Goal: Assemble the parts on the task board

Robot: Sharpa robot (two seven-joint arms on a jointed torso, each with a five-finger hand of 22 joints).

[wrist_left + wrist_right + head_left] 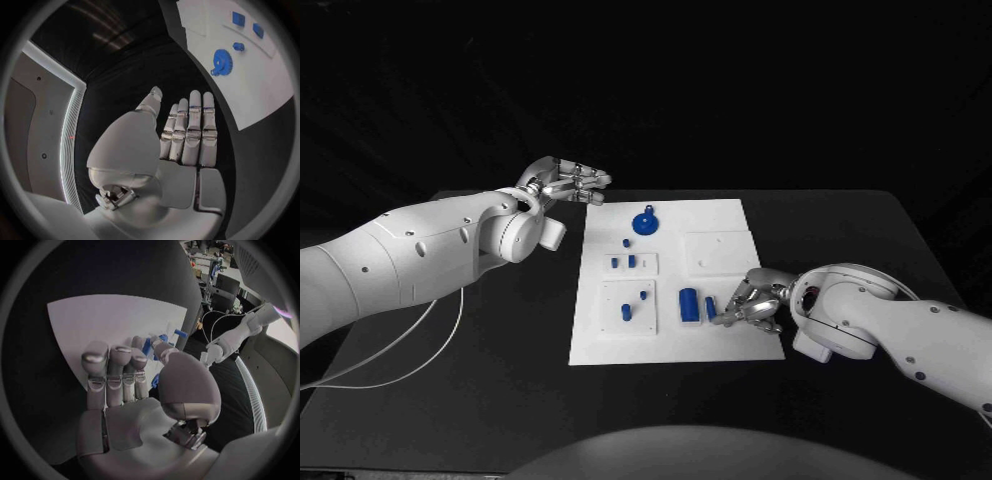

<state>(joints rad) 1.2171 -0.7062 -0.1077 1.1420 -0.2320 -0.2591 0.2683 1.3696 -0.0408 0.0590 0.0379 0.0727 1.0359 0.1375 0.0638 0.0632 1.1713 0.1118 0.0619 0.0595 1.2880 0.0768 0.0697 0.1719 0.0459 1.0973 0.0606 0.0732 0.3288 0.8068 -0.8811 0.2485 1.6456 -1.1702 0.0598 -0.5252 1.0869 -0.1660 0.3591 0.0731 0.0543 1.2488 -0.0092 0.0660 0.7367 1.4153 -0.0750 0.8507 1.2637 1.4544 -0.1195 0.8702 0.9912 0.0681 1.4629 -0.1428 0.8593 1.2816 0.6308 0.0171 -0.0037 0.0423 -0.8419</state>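
**Right hand reaches the near pieces while left waits off the board**

The white task board lies in the middle of the black table, its blue parts spread across it: a gear-like piece toward the board's far edge, two small pieces at its middle, a slim piece nearer, and a cylinder lying on its side with a thin peg beside it close to the near edge. The right hand sits at the board's near right side, its fingers curled over the board just beside the peg and cylinder, probably placed for a pick. Whether it already pinches a piece cannot be told; the thumb hides the contact. The left hand hangs just off the board's far left corner, fingers straight, side by side and holding nothing, seemingly parked clear of the work. The gear lies nearest to it. No brand, label or writing can be read on the board or the parts.
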